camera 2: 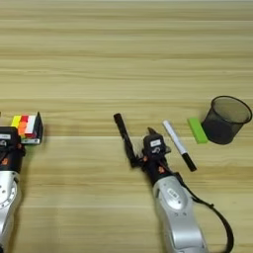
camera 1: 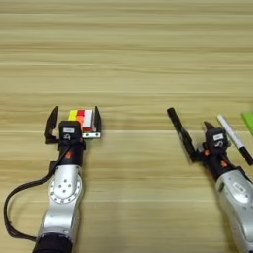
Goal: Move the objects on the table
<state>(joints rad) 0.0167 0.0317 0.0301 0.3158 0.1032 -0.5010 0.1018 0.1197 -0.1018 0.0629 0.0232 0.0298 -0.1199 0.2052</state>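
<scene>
The multicoloured puzzle cube (camera 1: 82,119) rests on the table (camera 1: 128,64) at the left. My left gripper (camera 1: 74,121) is open around it; the cube sits close to the right-hand finger (camera 1: 97,118), and a gap separates it from the other one. The all-black marker (camera 2: 124,138) lies slanted at the centre right, its near end against the left side of my right gripper (camera 2: 150,135). The white pen (camera 2: 176,143) lies just right of that gripper, with its black cap at the near end.
A green block (camera 2: 197,130) lies right of the pen. Beside it at the far right stands a black mesh cup (camera 2: 226,118). A black cable (camera 1: 12,207) loops left of my left arm.
</scene>
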